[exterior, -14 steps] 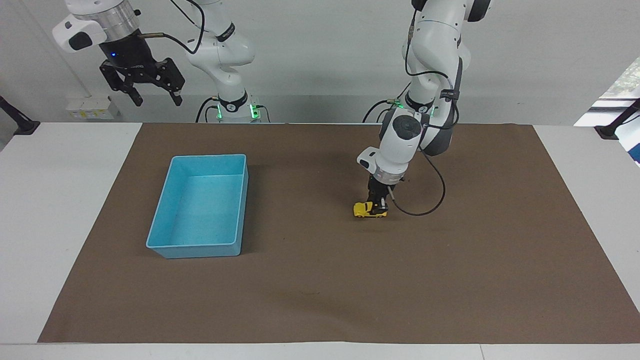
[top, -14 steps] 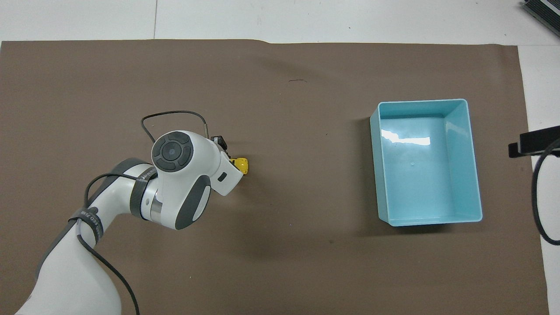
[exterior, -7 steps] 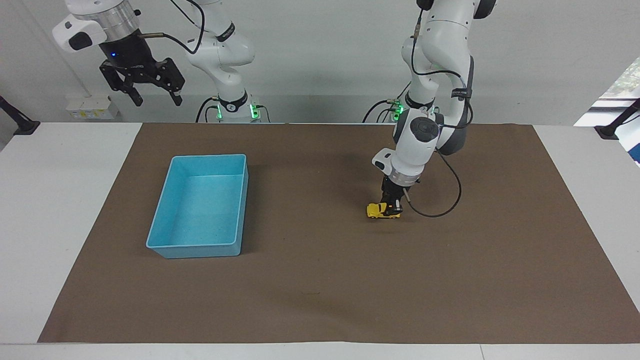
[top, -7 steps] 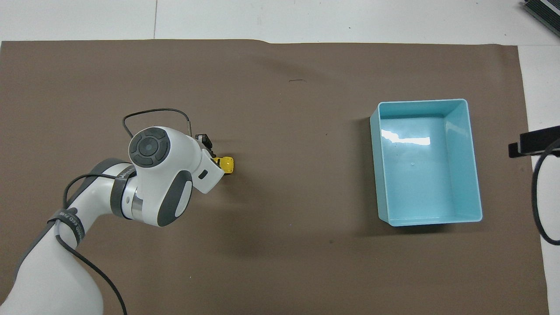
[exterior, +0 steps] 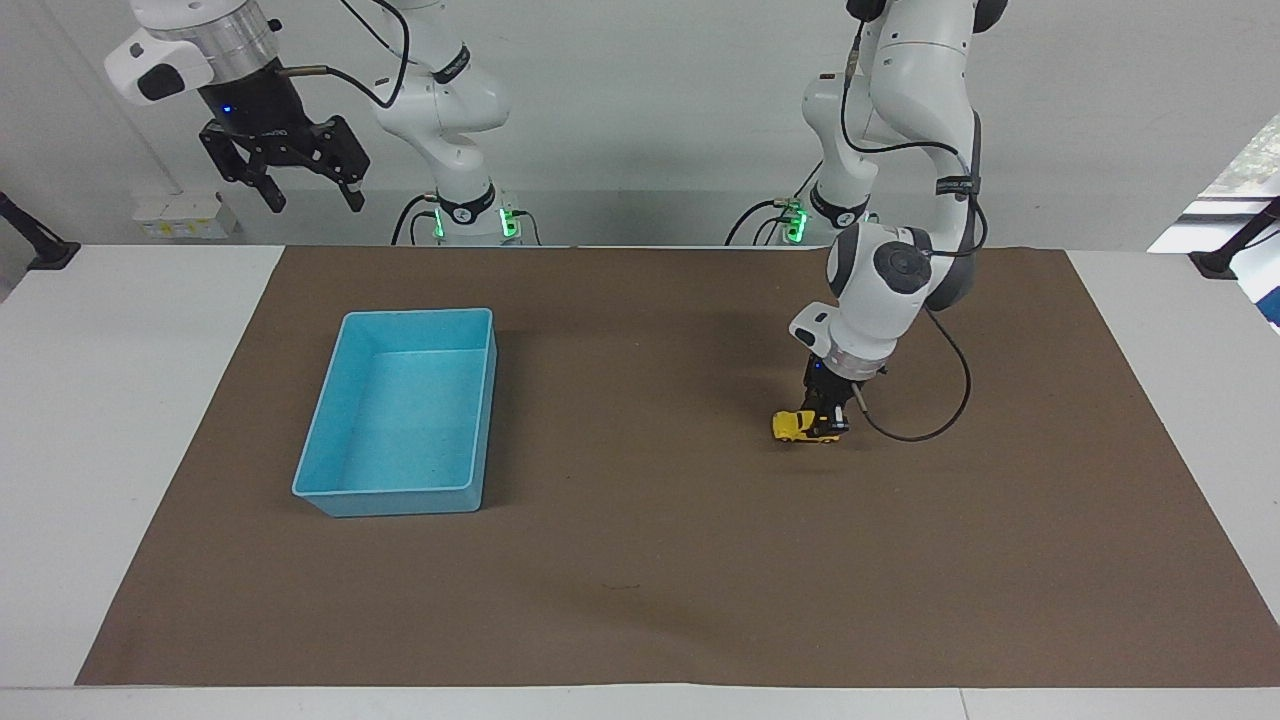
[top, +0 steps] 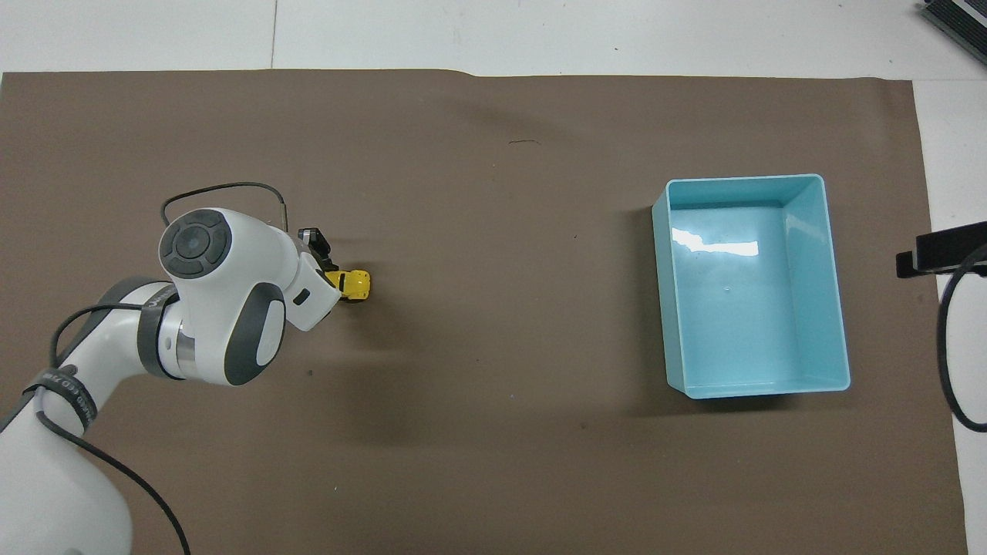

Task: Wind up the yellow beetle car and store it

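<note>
Brown mat on white table [exterior: 140, 400]. Left hand [exterior: 826, 418]: down at the mat, closed on the yellow beetle car [exterior: 798, 427], whose long axis points toward the light-blue tray [exterior: 485, 400], well apart. Right hand [exterior: 300, 190]: raised, waiting, fingers spread, above the tray's end.

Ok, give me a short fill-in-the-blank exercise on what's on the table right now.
1. The left gripper is down on the yellow beetle car, which sits on the ____ mat.
2. The light-blue tray holds ____.
3. The right gripper waits raised, its fingers ____.
4. The tray lies toward the ____ arm's end of the table.

Missing words: brown; nothing; open; right
</note>
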Tool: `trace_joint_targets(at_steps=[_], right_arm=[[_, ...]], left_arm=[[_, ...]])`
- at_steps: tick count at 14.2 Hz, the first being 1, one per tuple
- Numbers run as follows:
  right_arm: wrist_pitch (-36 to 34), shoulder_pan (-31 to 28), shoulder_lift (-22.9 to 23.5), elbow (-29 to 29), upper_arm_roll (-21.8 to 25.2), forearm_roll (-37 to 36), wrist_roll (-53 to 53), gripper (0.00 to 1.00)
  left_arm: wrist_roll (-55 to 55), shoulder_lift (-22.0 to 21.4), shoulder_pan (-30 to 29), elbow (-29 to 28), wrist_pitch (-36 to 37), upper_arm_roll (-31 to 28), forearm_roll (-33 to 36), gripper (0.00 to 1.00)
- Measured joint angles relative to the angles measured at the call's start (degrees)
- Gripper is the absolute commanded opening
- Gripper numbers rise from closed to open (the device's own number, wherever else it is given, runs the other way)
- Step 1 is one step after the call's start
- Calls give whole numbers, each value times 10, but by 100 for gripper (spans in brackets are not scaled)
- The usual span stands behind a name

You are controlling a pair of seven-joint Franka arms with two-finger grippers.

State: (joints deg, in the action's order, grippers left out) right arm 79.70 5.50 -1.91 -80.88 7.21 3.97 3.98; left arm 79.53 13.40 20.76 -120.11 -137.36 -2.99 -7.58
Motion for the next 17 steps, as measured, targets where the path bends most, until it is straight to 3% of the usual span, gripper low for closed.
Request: trace_joint_targets(at_steps=[6, 7, 8, 13, 17], right_arm=[[0, 0, 0, 0, 0, 0, 0, 100], [0, 0, 0, 0, 0, 0, 0, 100], [0, 0, 0, 0, 0, 0, 0, 100], [0, 0, 0, 0, 0, 0, 0, 100], [0, 0, 0, 0, 0, 0, 0, 100]], left_arm=[[39, -2, -36, -2, 3, -1, 3, 0], [39, -2, -37, -2, 3, -1, 4, 53], [39, -2, -37, -2, 3, 0, 5, 100], [41, 4, -37, 41, 78, 2, 14, 100], [-43, -33, -44, 77, 101, -7, 14, 100]])
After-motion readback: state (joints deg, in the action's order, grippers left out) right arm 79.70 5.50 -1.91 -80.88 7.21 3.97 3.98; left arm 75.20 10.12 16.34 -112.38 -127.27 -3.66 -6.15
